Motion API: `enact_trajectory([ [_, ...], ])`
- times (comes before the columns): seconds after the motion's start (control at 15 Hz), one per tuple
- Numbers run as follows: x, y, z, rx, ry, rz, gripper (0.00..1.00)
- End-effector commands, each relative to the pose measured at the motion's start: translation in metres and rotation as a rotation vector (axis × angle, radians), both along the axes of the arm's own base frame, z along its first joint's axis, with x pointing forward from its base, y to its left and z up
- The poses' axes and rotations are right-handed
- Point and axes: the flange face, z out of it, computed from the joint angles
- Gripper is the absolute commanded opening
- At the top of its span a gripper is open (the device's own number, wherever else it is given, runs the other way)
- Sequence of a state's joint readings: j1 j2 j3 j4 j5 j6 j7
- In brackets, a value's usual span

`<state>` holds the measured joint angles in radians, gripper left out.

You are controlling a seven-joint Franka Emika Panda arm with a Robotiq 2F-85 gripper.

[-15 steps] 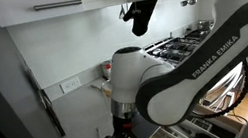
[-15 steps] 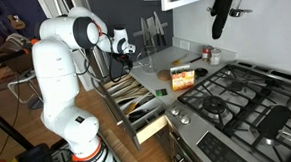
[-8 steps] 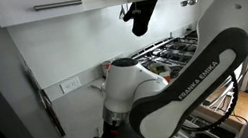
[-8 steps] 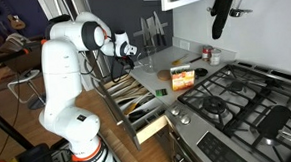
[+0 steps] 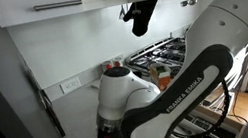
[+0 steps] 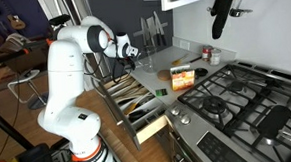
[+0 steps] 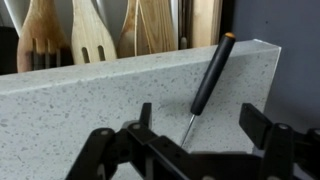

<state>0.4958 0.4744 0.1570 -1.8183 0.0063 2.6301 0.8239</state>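
Note:
In the wrist view my gripper (image 7: 200,128) is open and empty, low over a grey speckled countertop (image 7: 90,100). A thin tool with a black handle, an orange end and a fine metal shaft (image 7: 208,75) lies on the counter between and just beyond my fingertips, not touching them. In an exterior view my gripper (image 6: 135,54) hangs over the near end of the counter, by the wooden utensils. In an exterior view the white arm (image 5: 135,103) fills the foreground and the gripper shows at the lower left.
Wooden spatulas and forks lie in the drawer by the counter edge. An open drawer of utensils (image 6: 136,99) sits below the counter. An orange and green box (image 6: 182,78) lies near the gas stove (image 6: 236,91). A black oven mitt (image 6: 222,12) hangs above.
The arm has swung further along the counter, towards the left of one exterior view. The gripper has shifted slightly over the counter end. It stays open and empty.

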Motion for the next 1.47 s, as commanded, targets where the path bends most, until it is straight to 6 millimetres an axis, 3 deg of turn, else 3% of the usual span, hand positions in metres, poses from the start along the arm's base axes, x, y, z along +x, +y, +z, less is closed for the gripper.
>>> enact_trajectory([
  [0.0, 0.007, 0.006, -0.007, -0.009, 0.006, -0.028, 0.58],
  [0.47, 0.008, 0.002, -0.006, 0.020, 0.041, -0.085, 0.04],
  [0.53, 0.008, 0.001, -0.005, 0.018, 0.044, -0.095, 0.00],
  [1.0, 0.002, -0.003, 0.012, -0.003, 0.058, -0.147, 0.03],
  [1.4, -0.015, -0.004, 0.056, 0.012, 0.021, -0.060, 0.03],
])
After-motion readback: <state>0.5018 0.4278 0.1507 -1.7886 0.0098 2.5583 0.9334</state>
